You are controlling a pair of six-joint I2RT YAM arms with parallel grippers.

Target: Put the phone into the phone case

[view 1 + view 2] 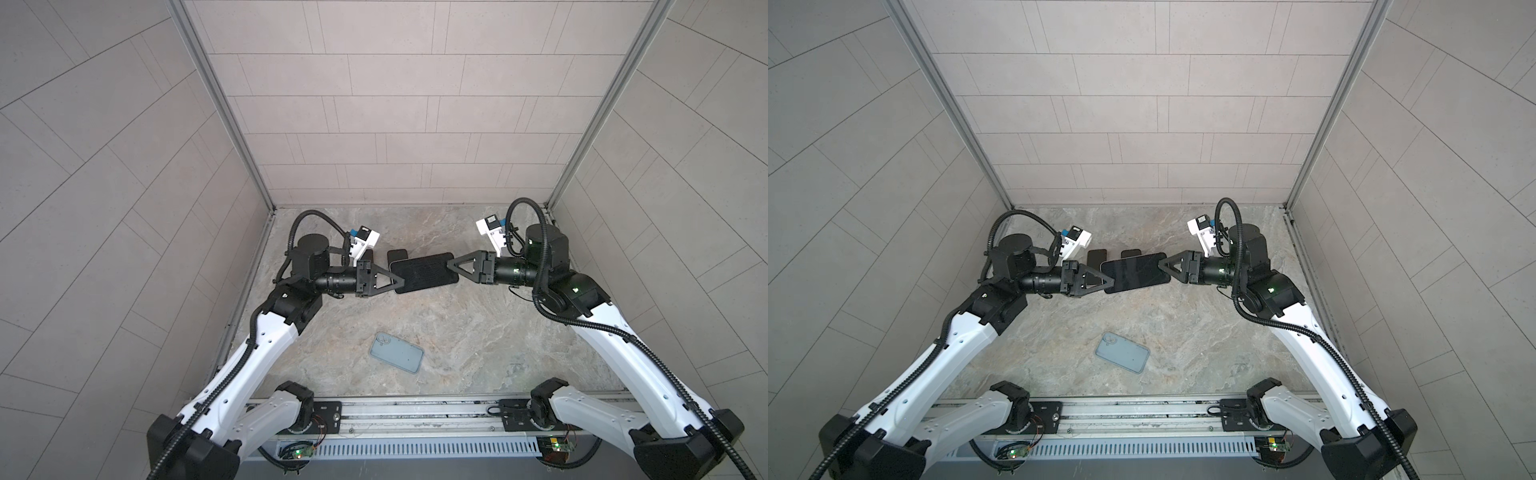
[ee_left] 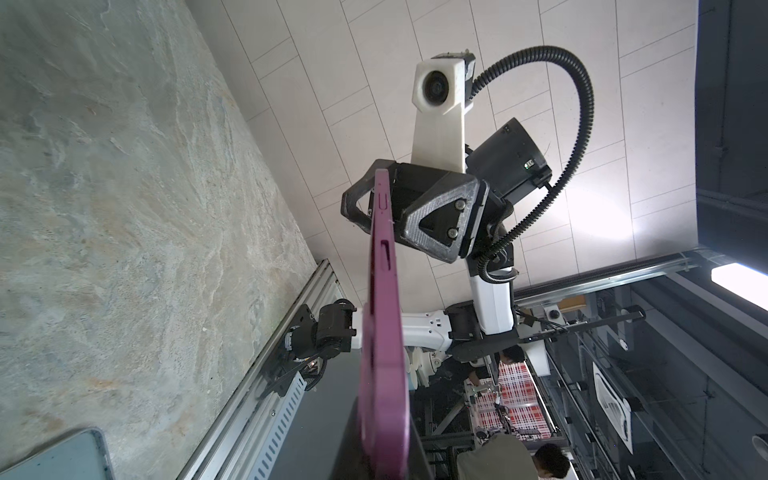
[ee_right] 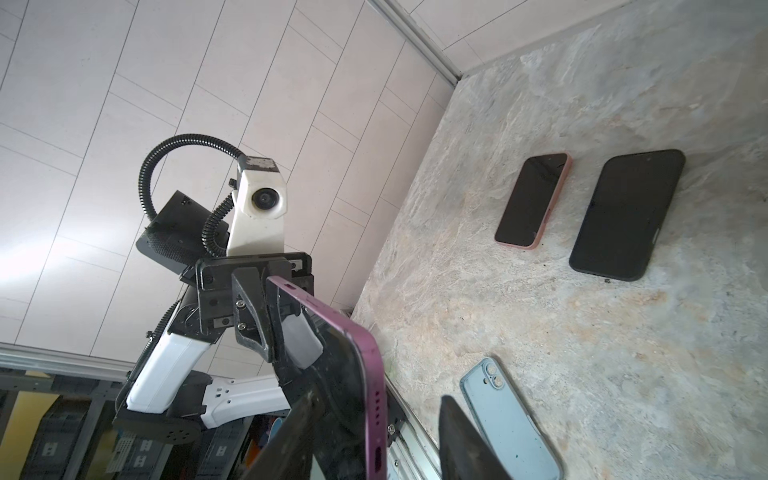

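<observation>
The left gripper [image 1: 401, 281] is clamped tight on one short end of the phone [image 1: 424, 272], a handset with a dark face and a purple rim, and holds it in the air above the bench [image 1: 478, 332]. From there the phone runs roughly level, dark face up, straight across to the right gripper [image 1: 451, 264], which faces the left one, so the handset spans the gap between them in both top views

The right gripper sits around the other short end with its jaws apart. In the right wrist view one finger [image 3: 291, 436] lies close against the dark face, though contact cannot be told. A strip of bench shows between the purple rim and the other finger [image 3: 461, 440], so this gripper is not pinching the phone

The phone case [image 1: 397, 353], pale blue, lies flat on the bench below both grippers, on the side toward the arms' bases and closer to the left gripper, well apart from the phone. Its camera cut-out is at the end nearer the left gripper

Beyond the grippers, away from the bases, two more phones lie screen up on the bench: a pink-rimmed phone [image 3: 534, 199] and a black phone [image 3: 627, 214], side by side, not touching
</observation>
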